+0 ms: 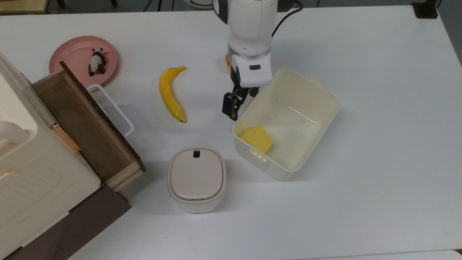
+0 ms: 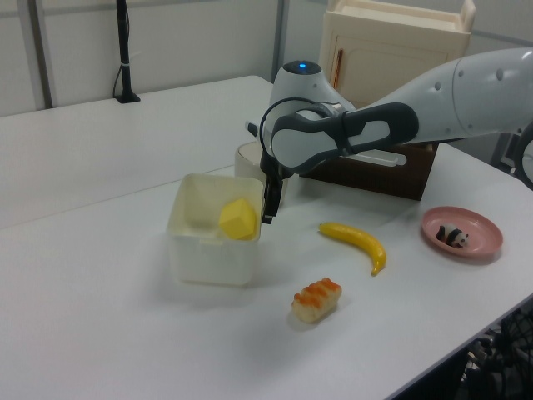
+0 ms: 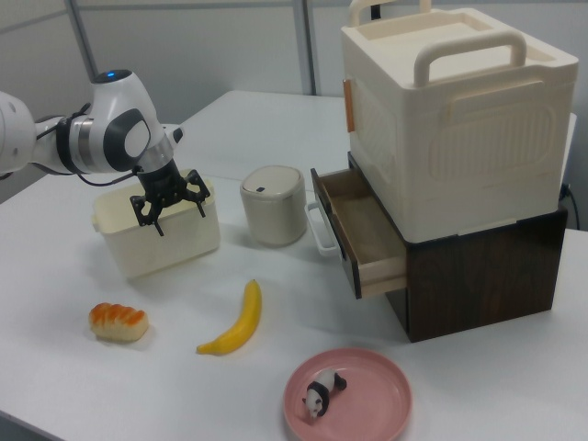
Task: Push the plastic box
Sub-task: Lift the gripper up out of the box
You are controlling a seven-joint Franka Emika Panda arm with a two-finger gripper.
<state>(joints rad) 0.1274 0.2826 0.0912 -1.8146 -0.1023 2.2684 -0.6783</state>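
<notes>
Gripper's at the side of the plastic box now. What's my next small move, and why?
Probably a short move away from the plastic box. The gripper is low at the plastic box's wall on the top view's left, and the box has already been pushed toward the top view's right. The yellow block inside rode along.

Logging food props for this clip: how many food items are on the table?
3: a banana lying between the pink plate and the gripper, a bread roll near the table edge, and a yellow wedge inside the plastic box.

Banana (image 1: 170,94), lidded bin (image 1: 196,178), panda on plate (image 1: 77,57).
</notes>
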